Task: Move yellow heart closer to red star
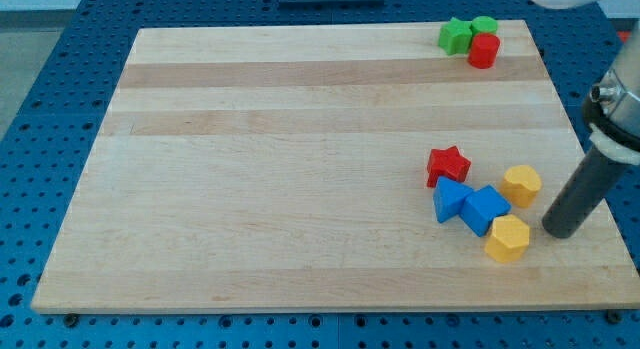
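The red star (448, 165) lies on the wooden board (300, 189) at the right. A yellow block that looks like the heart (521, 184) lies to the star's lower right, apart from it. A second yellow block, a hexagon (507, 238), lies below it. Two blue blocks (452, 199) (486, 209) sit between the star and the yellow blocks, touching each other. My tip (558, 230) rests on the board just right of both yellow blocks, a small gap away from each.
A green star (455, 35), a green cylinder (485, 27) and a red cylinder (483, 51) cluster at the board's top right corner. The board's right edge (590, 189) is close to my tip. Blue pegboard surrounds the board.
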Tool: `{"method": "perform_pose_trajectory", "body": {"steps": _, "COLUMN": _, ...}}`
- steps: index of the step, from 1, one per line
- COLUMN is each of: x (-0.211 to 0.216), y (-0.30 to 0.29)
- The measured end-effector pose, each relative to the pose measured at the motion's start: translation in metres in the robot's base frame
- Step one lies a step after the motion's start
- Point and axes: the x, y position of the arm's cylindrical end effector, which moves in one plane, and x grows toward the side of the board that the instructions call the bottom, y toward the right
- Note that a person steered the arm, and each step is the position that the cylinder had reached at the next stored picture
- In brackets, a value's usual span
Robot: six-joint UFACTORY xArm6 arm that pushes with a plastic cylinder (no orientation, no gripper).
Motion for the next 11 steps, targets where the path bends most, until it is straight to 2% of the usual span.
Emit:
{"method": "perform_pose_trajectory", "body": {"steps": 5, "x": -0.062, "y": -0.013}}
{"method": "perform_pose_trajectory", "body": {"steps": 9, "x": -0.075, "y": -0.052}}
{"method": "perform_pose_trajectory", "body": {"steps": 11, "x": -0.111, "y": -0.054}}
